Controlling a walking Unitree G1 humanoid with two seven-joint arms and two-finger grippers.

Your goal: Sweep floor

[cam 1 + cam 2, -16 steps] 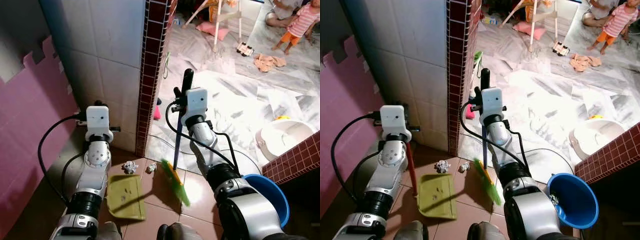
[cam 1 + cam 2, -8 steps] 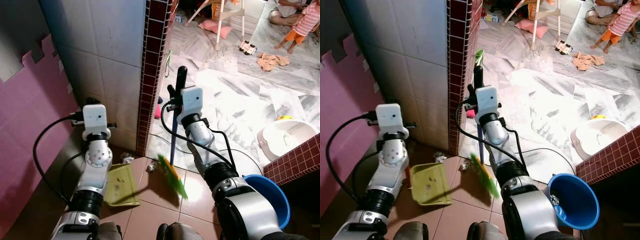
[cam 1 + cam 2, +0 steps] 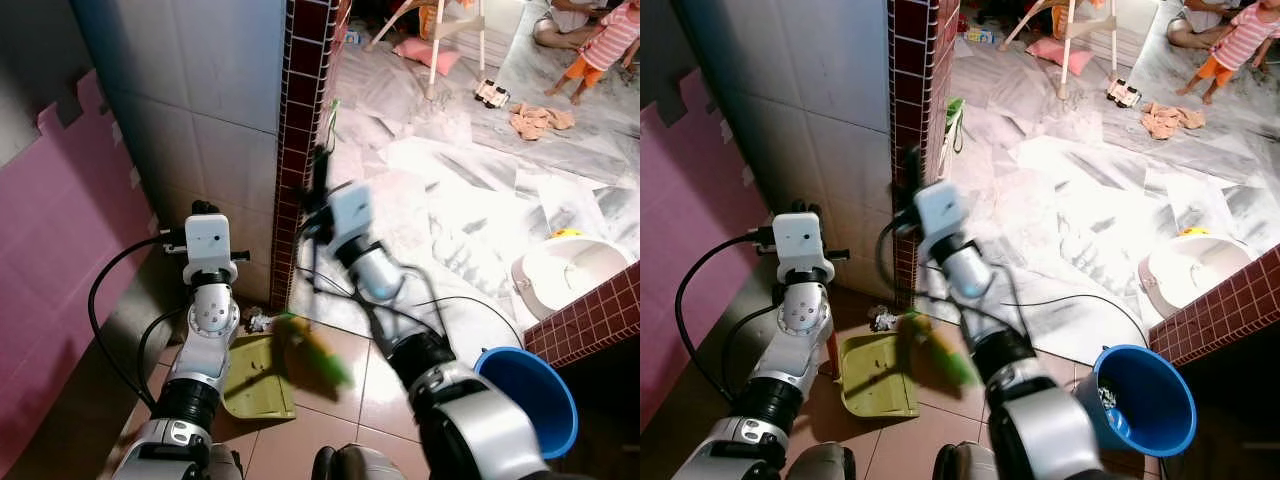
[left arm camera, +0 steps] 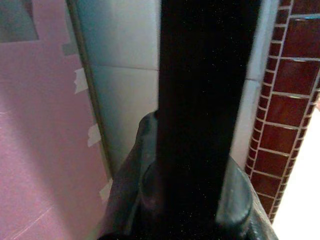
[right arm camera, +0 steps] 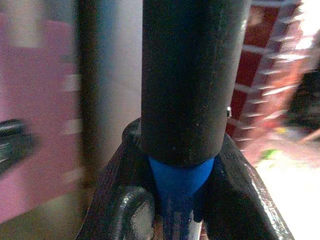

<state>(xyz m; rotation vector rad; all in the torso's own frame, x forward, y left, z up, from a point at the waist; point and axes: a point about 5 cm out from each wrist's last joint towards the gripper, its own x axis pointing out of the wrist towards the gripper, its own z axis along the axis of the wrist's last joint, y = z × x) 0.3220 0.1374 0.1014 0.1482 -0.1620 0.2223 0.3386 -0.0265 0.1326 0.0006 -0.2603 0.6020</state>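
Observation:
A green dustpan (image 3: 255, 378) lies on the brown floor tiles by the wall corner. My left gripper (image 4: 195, 200) is shut on its upright black handle (image 4: 200, 100). A crumpled paper ball (image 3: 258, 320) rests just beyond the pan's far edge. My right gripper (image 5: 180, 195) is shut on the broom handle (image 5: 182, 75), which is black above a blue shaft. The right arm is blurred with motion. The green broom head (image 3: 312, 357) sits at the pan's right edge.
A dark red tiled pillar (image 3: 305, 130) stands straight ahead, with pink foam mat (image 3: 60, 250) on the left wall. A blue bucket (image 3: 527, 392) and a low tiled wall (image 3: 590, 320) are on the right. A white basin (image 3: 568, 268) and people (image 3: 600, 40) are on the marble floor beyond.
My right arm has swung the broom left, bringing its head from the open tiles to the dustpan's edge. The small scrap beside the broom is hidden now. The dustpan has hardly moved.

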